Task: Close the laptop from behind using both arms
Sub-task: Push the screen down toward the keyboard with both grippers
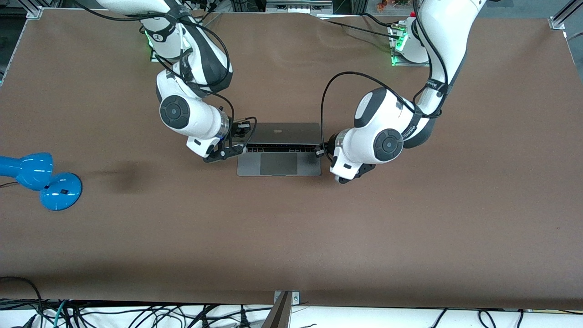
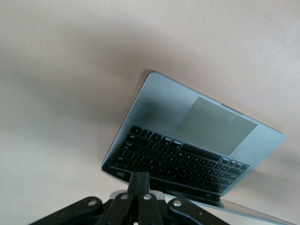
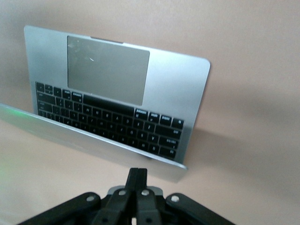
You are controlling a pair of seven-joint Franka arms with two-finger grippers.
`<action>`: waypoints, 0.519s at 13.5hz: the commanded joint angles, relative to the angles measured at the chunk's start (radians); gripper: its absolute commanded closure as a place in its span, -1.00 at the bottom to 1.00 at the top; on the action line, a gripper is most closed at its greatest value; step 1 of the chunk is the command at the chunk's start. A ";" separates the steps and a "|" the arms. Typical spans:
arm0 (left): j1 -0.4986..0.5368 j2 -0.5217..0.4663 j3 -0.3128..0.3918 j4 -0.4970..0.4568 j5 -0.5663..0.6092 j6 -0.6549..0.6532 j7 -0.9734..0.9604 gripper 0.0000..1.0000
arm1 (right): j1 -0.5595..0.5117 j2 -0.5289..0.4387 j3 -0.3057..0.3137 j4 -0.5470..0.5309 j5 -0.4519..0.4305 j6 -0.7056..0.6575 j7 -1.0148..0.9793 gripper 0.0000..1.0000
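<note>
We found the laptop [image 1: 278, 150] near the middle of the table [image 1: 291, 237], its lid tilted well forward over the keyboard but not yet shut. The right gripper [image 1: 240, 146] stood at the lid edge toward the right arm's end of the table, the left gripper [image 1: 321, 151] at the edge toward the left arm's end. Both wrist views showed each pair of fingers pressed together, pinching nothing, with the tips [image 3: 137, 176] just at the lid's rim.

Risks we judged from this position:
- Uneven pushing by the two arms could twist the lid or swing the base round on the smooth table.
- Closed fingertips offered a narrow contact; either tip could slip off the rim and strike the keyboard [image 2: 180, 161].
- A tip left under the falling lid could be trapped against the keys.
- Too much downward speed could slam the lid.

A blue desk lamp [image 1: 41, 178] lay well apart, toward the right arm's end of the table. Nothing stood in the lid's path.
</note>
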 commanded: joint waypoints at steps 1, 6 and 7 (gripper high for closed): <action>-0.013 0.074 -0.005 0.031 0.030 -0.020 0.012 1.00 | 0.011 0.043 -0.013 0.036 -0.012 0.026 -0.031 1.00; -0.014 0.125 0.007 0.071 0.030 -0.011 0.014 1.00 | 0.069 0.117 -0.074 0.109 -0.018 0.028 -0.034 1.00; -0.016 0.132 0.008 0.071 0.030 0.009 0.014 1.00 | 0.078 0.126 -0.085 0.117 -0.018 0.040 -0.037 1.00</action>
